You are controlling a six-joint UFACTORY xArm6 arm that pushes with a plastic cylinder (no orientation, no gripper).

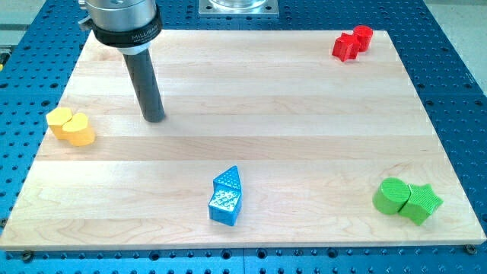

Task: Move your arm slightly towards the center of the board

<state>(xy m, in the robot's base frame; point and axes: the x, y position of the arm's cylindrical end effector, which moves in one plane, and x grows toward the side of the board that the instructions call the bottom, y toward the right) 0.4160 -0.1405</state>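
Observation:
My tip point(154, 118) rests on the wooden board point(251, 99) in its upper left part, at the end of the dark rod. It touches no block. Two yellow blocks point(71, 126) lie together to the tip's left, near the board's left edge. Two blue blocks, a triangle point(227, 180) above a squarish one point(224, 205), sit at the bottom centre, well below and right of the tip. Two red blocks point(351, 43) sit at the top right corner. A green cylinder point(392, 195) and a green star point(421, 202) touch at the bottom right.
The board lies on a blue perforated table point(456, 76). A grey metal mount point(238, 7) stands beyond the board's top edge. The arm's dark flange point(122, 19) hangs over the board's top left corner.

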